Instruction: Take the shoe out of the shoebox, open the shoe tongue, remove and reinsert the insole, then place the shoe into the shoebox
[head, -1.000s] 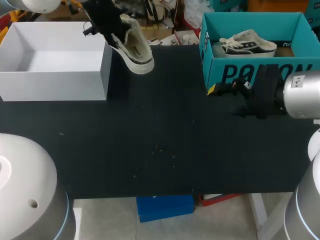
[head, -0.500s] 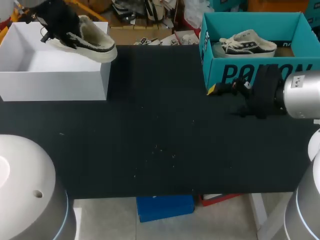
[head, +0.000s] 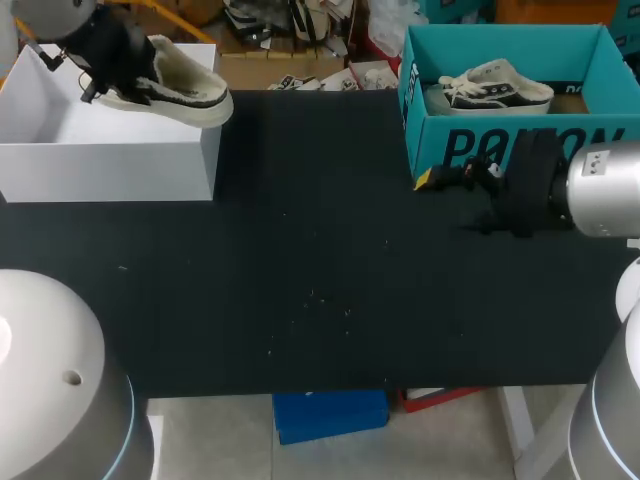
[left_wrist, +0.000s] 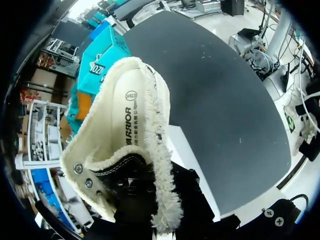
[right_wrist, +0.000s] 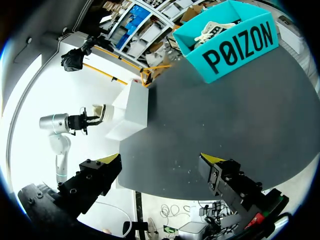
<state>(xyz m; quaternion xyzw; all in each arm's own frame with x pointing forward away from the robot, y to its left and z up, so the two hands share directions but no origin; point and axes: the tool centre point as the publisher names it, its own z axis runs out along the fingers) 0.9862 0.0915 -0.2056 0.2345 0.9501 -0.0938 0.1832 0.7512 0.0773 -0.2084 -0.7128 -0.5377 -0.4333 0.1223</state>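
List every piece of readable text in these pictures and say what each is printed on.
"POIZON": side of the teal box.
"WARRIOR": insole of the shoe.
Round stamp and small print on the insole: too small to read.

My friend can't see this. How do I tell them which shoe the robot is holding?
Find the white box at the far left of the table. Above its right rim the left gripper holds the shoe. It is black outside with a cream fluffy lining, while the other shoe lies in the teal box.
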